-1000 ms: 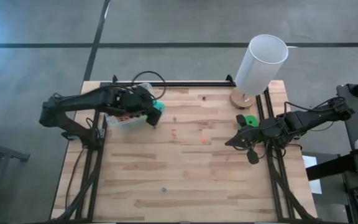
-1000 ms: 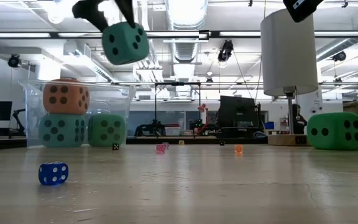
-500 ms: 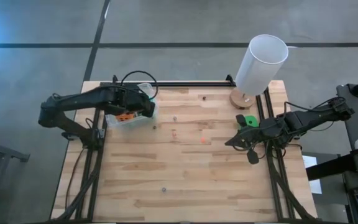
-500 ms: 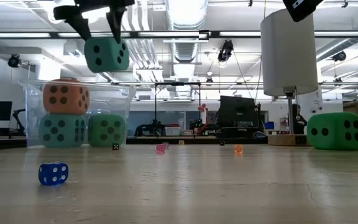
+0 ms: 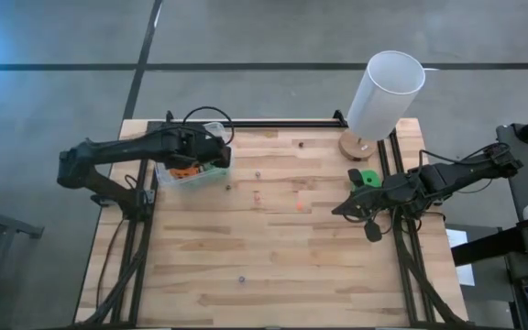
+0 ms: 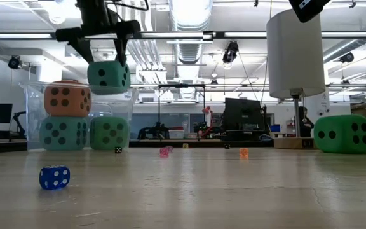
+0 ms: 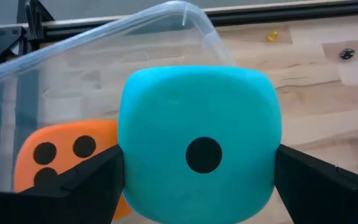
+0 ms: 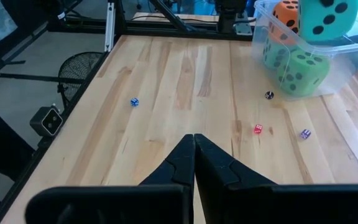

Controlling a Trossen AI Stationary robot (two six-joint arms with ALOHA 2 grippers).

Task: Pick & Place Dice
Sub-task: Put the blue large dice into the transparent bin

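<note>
My left gripper (image 6: 100, 49) is shut on a teal die (image 6: 108, 77) that hangs over the open top of the clear tub (image 6: 25, 114) at the table's far left. Inside the tub an orange die (image 6: 67, 98) rests on top of a teal one (image 6: 63, 132), and a green die (image 6: 108, 132) sits beside them on the tub's floor. Another green die (image 5: 367, 176) lies on the table at the right edge. My right gripper (image 8: 194, 146) waits shut near that die, above the table. My left gripper pinches the teal die by two opposite sides (image 7: 129, 163) between its two fingers (image 7: 82, 183). The fingers come from above, slanting down. The die hangs clear of everything, just above the tub's rim (image 7: 104, 38) and over the green die inside.
A tall white cylinder (image 5: 385, 92) on a round wooden base stands at the far right. Small dice are scattered on the wood: a blue one (image 6: 54, 177) near the front, others (image 8: 258, 129) toward the middle. Bare wood lies across the table's near half.
My left gripper has carried the teal die from beside the tub toward the table's left edge, over the tub, and down. Its wrist has rolled, turning the die with it. The die stays held and now hangs lower, just above the tub.
</note>
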